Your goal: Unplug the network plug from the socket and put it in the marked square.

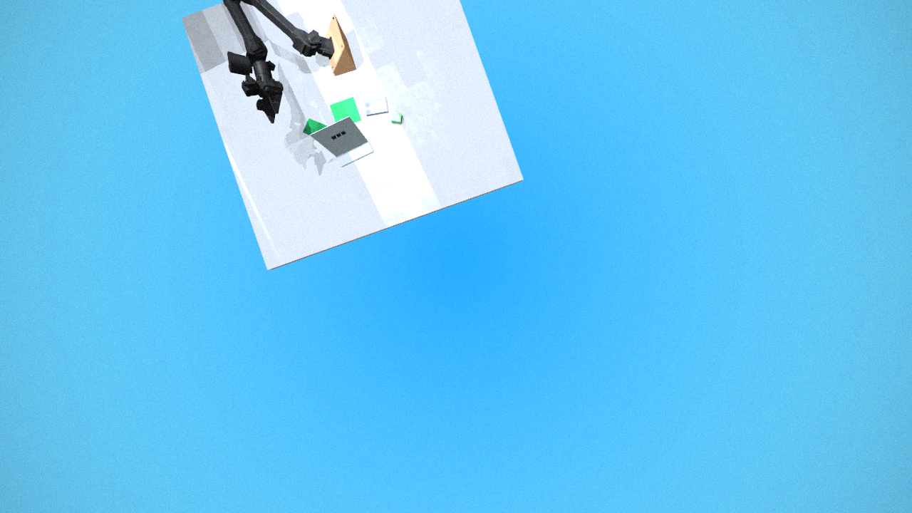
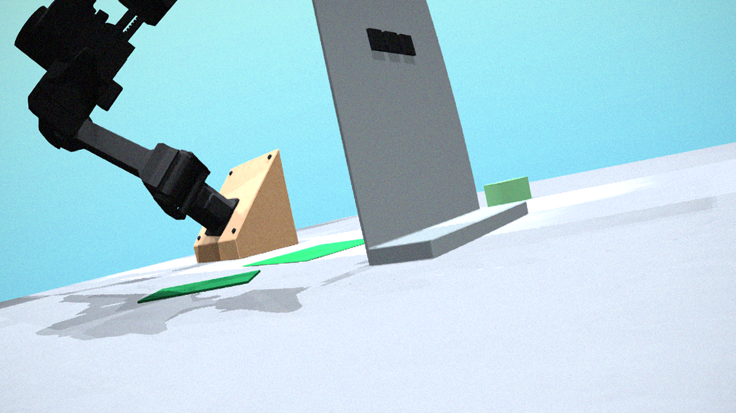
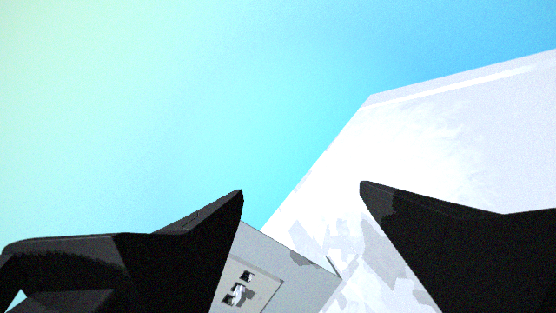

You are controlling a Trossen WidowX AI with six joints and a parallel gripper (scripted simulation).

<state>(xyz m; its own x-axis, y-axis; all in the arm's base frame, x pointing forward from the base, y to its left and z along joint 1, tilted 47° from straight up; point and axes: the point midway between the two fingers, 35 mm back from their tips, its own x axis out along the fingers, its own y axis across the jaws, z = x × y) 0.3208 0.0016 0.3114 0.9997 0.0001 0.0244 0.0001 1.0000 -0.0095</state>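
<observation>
The plug (image 3: 238,294) sits in the middle one of three small sockets on the panel (image 2: 401,143), a pale shape showing only in the wrist view; from the top and exterior views the sockets read as a dark row and the plug itself is too small to make out. I judge it light, stiff and small, with smooth hard sides that could slip under a loose pinch, and its tab is thin enough to bend or snap if pushed hard. The best hold is probably across the plug body from above and below, so that the upper finger presses the tab down while the lower one backs it; then a straight pull away from the panel face.

The panel stands upright on a flat foot (image 2: 449,235), near the middle of the table (image 2: 487,343). A green square (image 1: 345,110) lies on the table just behind the panel, and a darker green patch (image 1: 313,126) just beside it; which one is the marked target I cannot tell.

The gripper (image 3: 301,191) hangs in the air, well apart from the panel and off to its side, with the sockets low in its view. Its fingers are spread nearly to full width and hold nothing. It must come closer and line up with the socket row before any contact.
</observation>
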